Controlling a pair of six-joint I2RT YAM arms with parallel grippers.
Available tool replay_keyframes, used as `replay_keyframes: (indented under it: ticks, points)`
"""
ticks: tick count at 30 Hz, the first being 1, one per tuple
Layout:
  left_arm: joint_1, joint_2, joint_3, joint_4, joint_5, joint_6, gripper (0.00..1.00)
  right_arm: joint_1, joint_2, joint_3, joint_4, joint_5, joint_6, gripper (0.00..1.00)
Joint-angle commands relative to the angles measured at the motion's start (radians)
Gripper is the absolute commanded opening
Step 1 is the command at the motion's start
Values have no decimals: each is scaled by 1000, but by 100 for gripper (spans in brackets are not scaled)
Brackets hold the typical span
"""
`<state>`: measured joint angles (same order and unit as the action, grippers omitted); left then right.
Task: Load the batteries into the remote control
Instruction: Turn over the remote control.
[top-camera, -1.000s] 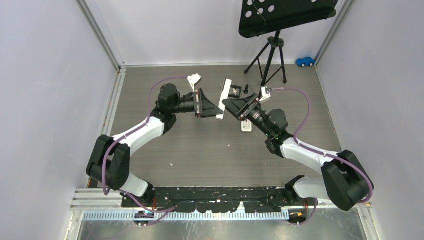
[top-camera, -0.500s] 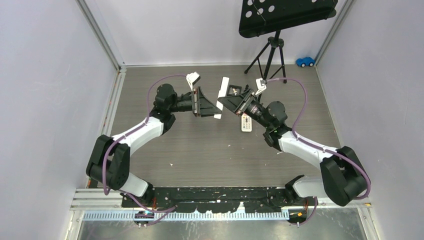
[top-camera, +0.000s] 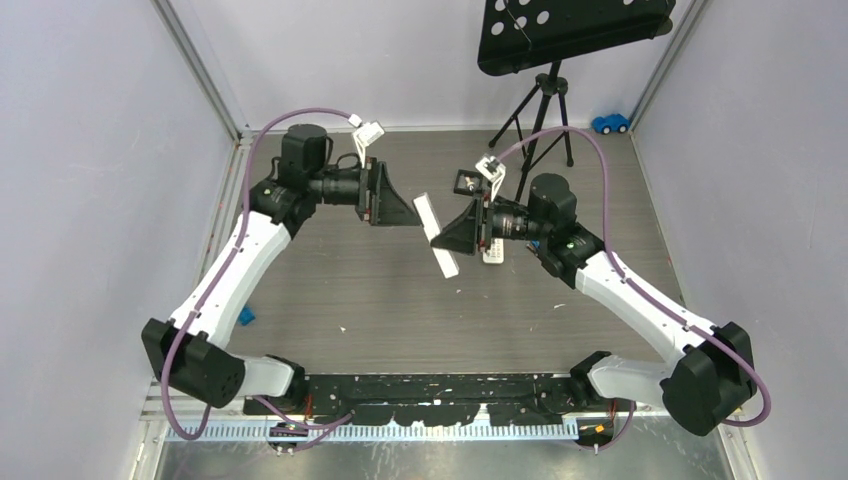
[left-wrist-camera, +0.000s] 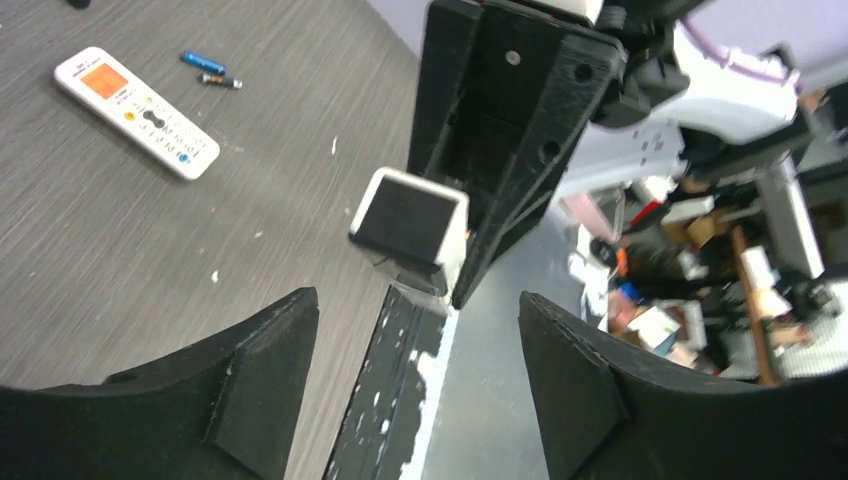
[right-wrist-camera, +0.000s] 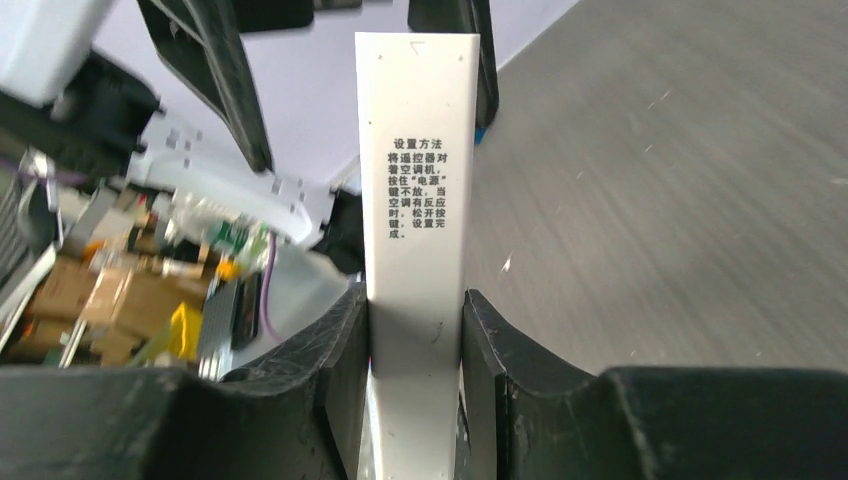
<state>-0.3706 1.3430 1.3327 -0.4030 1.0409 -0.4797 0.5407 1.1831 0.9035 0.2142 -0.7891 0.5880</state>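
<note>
My right gripper (top-camera: 458, 233) is shut on a long white remote (top-camera: 433, 232) and holds it in the air over the middle of the table. In the right wrist view the remote (right-wrist-camera: 415, 190) stands up between the pads, its back label with printed text facing me. My left gripper (top-camera: 402, 208) is open and empty, just left of the remote's upper end (left-wrist-camera: 410, 222). A second white remote with an orange screen (left-wrist-camera: 135, 110) lies on the table. A blue battery (left-wrist-camera: 204, 62) and a darker one (left-wrist-camera: 219, 80) lie beside it.
A black tripod stand (top-camera: 540, 110) with a perforated tray stands at the back right. A tiny blue toy car (top-camera: 610, 123) sits in the far right corner. A small blue thing (top-camera: 245, 316) lies near the left arm. The second remote (top-camera: 493, 250) lies under the right arm.
The left arm has lifted and drawn back to the left, its jaws now off the remote. The right gripper has swung the remote forward.
</note>
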Motion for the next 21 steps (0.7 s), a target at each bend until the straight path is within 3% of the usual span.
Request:
replay_keyframes:
  ticks: [1, 4, 10, 17, 21]
  points:
    - [-6, -42, 80, -404, 28, 331, 71, 7, -11, 47, -149, -219, -139, 0]
    - [-27, -70, 65, -417, 61, 370, 63, 16, -14, 68, -197, -242, -185, 0]
    - [-74, -95, 40, -423, 88, 403, 65, 58, -10, 116, -207, -272, -194, 0]
    - [-74, -107, 6, -255, 133, 254, 68, 119, -2, 149, -250, -235, -225, 0]
    - [-74, -121, -25, -165, 150, 185, 62, 133, 1, 153, -254, -215, -230, 0]
